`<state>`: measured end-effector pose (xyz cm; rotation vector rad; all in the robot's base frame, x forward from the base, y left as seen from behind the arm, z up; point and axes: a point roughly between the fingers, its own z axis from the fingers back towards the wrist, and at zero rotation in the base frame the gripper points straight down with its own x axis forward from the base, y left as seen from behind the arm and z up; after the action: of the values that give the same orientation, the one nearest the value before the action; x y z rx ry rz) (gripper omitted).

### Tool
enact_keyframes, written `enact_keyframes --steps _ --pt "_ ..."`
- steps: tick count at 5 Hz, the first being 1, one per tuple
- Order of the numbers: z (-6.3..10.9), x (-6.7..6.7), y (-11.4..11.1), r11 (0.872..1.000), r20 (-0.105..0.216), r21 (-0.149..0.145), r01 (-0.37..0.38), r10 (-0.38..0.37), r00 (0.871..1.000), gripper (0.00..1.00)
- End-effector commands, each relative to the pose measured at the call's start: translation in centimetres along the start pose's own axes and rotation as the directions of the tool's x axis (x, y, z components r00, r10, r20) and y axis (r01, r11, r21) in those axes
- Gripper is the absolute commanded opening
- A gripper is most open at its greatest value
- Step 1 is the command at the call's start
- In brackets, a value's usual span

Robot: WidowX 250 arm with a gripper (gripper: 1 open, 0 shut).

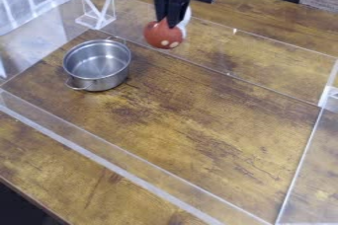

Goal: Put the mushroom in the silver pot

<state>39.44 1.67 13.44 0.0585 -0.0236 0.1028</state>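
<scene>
We judge the step in hand is carrying the mushroom (pixel 164 36) over to the silver pot (pixel 98 63), so we would travel level until it hangs squarely above the pot's mouth, then lower before letting go. The gripper (pixel 169 22) has its jaws pinched narrow on the mushroom, held in the air near the worktop's (pixel 211 120) far edge, apart from the pot.

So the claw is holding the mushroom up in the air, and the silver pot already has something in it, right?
Not quite. The claw does hold the mushroom up in the air, but the silver pot is empty; the camera view shows only its bare steel bottom.
</scene>
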Motion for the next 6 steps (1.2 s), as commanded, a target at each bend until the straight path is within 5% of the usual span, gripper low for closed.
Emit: enact_keyframes --steps 1,2,4,6 --pt "2.2 0.2 2.2 0.999 0.074 0.012 -0.044 0.043 0.996 0.00" --pt "2.4 0.2 2.9 0.999 0.081 0.018 -0.050 0.048 0.996 0.00" --pt "2.8 0.7 3.5 0.993 0.102 0.022 0.117 -0.119 0.988 0.00" --pt "3.0 0.8 5.6 0.987 0.125 0.033 0.155 -0.158 0.979 0.00"
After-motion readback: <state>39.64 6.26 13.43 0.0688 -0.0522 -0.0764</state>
